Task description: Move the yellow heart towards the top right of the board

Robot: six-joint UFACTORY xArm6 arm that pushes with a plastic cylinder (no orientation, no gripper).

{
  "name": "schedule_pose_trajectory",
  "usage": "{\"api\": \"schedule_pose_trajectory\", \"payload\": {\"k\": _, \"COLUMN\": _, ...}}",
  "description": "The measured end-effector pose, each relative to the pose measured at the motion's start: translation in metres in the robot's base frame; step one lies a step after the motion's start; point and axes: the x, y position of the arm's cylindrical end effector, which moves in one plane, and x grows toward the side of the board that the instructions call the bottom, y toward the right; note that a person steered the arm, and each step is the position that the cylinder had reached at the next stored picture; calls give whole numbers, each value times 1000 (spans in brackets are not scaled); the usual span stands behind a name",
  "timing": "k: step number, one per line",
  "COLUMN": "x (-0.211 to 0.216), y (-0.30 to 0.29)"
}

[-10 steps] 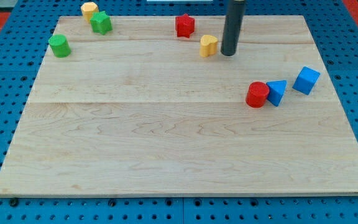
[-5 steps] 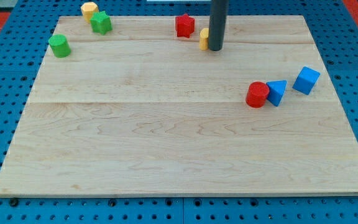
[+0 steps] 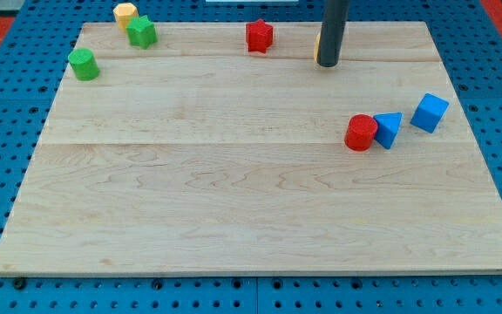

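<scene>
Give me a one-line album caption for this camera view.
My tip hides most of the yellow heart near the wooden board's top.

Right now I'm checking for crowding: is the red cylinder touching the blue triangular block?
Yes, the red cylinder sits directly against the blue triangular block, no gap showing.

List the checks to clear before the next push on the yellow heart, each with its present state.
1. Yellow heart visible: not ok, only a sliver shows left of the rod.
2. My tip against the heart: cannot tell, the rod hides the contact.
3. Path toward the view's top right free of blocks: ok.
4. Red block out of the way: ok, it lies to the view's left.
5. Heart at the top right corner: not ok.
</scene>
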Motion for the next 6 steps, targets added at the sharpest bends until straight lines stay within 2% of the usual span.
{"api": "schedule_pose_trajectory", "payload": {"k": 1, "x": 0, "y": -77}}
{"api": "schedule_pose_trajectory", "payload": {"k": 2, "x": -17, "y": -69}}
{"api": "schedule_pose_trajectory", "payload": {"k": 4, "x": -29, "y": 51}}
{"api": "schedule_pose_trajectory", "payload": {"k": 5, "x": -29, "y": 59}}
{"api": "schedule_pose_trajectory", "payload": {"k": 6, "x": 26, "y": 1}}
